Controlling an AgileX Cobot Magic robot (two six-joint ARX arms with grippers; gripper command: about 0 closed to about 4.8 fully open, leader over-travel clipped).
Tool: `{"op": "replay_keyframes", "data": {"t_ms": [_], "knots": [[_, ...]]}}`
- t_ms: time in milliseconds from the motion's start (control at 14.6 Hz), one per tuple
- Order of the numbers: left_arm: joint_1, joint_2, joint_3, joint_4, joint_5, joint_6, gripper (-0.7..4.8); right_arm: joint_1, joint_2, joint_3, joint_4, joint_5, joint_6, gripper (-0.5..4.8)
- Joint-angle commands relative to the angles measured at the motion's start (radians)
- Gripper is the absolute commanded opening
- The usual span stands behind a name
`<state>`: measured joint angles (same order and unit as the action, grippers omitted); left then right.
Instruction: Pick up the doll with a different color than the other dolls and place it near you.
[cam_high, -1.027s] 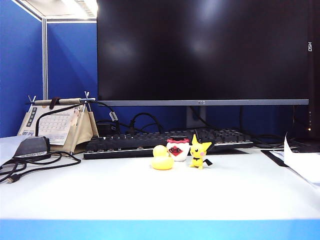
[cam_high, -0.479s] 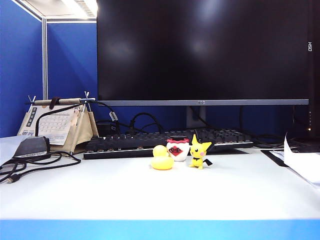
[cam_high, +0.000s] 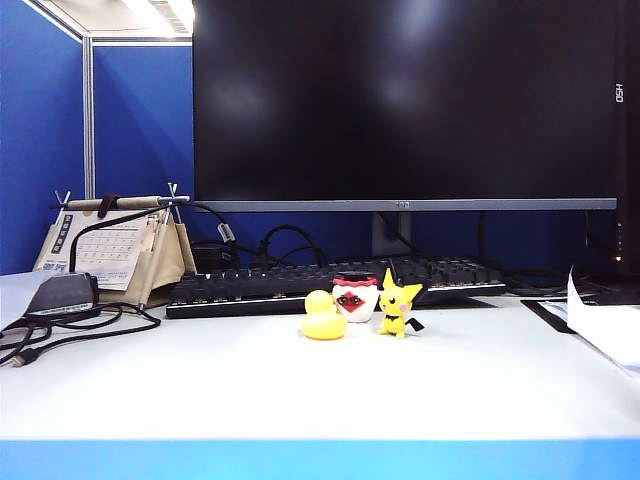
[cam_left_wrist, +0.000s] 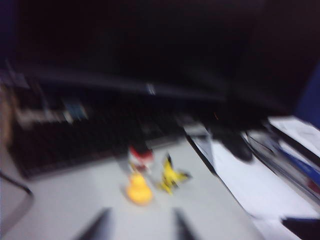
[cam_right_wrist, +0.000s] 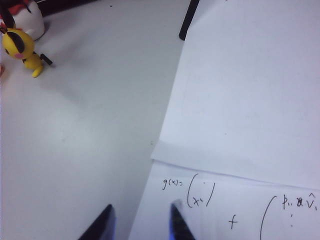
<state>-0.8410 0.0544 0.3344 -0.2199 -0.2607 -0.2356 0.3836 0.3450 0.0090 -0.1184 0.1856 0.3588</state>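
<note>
The rubber duck, white doll and pointed-ear figure stood bunched before the keyboard, untouched. The left gripper, fingers parted, faced them; the right gripper, fingers apart, hung empty above the paper.
</note>
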Motion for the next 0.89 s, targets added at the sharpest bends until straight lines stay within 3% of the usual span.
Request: {"op": "replay_keyframes", "data": {"t_ms": [68,137,274,479,616,890], "knots": [[0.001,0.166,0.181,0.002,-0.042,0.128,2.26,0.0,-0.001,-0.003,0.018,-0.001,0.004,1.44],[0.001,0.266,0.272,-0.001,-0.042,0.167,2.53,0.0,-0.001,-0.003,0.018,-0.001,0.004,1.44],[0.002,0.532,0.531,-0.068,-0.038,0.185,4.69,0.0,-0.001,-0.003,0.018,-0.001,0.004,1.44],[0.002,0.832,0.823,-0.249,-0.072,0.256,4.79,0.0,-0.001,-0.003,0.018,-0.002,0.004,1.44],[0.022,1.018,0.912,-0.296,-0.06,0.258,4.79,0.0,-0.001,-0.003,0.018,-0.004,0.004,1.44],[0.212,1.263,0.92,-0.231,0.234,0.127,4.79,0.0,-0.002,-0.003,0.018,-0.004,0.004,1.44]]}}
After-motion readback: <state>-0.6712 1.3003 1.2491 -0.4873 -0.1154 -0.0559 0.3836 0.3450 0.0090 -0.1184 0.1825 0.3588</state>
